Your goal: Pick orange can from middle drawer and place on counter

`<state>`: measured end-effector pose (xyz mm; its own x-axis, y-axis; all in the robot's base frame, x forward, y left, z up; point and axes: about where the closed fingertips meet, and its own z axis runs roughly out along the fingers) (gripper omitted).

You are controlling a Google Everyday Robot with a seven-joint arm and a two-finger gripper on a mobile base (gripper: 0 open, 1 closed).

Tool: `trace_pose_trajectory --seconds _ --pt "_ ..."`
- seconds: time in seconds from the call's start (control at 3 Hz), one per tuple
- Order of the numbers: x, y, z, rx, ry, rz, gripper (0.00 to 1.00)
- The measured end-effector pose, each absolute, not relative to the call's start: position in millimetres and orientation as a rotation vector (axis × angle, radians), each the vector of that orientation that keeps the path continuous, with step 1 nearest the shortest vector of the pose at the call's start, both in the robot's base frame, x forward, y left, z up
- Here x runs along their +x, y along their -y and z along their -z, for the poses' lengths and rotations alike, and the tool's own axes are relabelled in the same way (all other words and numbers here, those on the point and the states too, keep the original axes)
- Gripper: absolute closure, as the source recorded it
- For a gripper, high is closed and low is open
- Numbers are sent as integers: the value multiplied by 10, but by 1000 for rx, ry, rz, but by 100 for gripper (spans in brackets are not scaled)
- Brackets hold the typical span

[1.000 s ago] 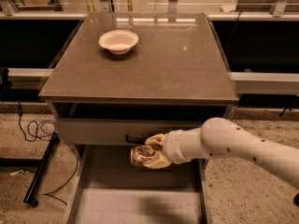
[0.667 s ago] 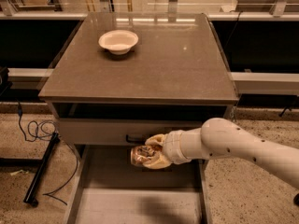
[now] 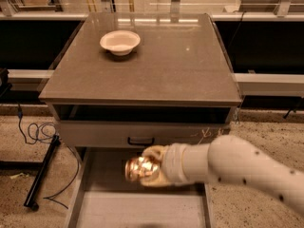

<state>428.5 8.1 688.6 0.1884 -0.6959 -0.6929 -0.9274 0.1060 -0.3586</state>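
The orange can is shiny, coppery and dented. My gripper is shut on it and holds it in the air above the open middle drawer, just below the drawer front with the dark handle. My white arm comes in from the right. The counter is the dark grey-brown top of the cabinet, above and behind the can.
A white bowl stands on the counter at the back left. A black stand and cables lie on the floor to the left of the cabinet. A pale rail runs behind the cabinet on the right.
The gripper with the can has risen slightly and shifted a little to the left; the arm stays over the open drawer.
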Motion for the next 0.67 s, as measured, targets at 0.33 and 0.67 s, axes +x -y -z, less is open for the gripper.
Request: trace_pose_trajectory --seconds 0.33,0.67 --pt "3399 -377 -6925 -1753 -1489 -374 100" --pt "2616 -785 -7113 -1855 -1366 -499 100"
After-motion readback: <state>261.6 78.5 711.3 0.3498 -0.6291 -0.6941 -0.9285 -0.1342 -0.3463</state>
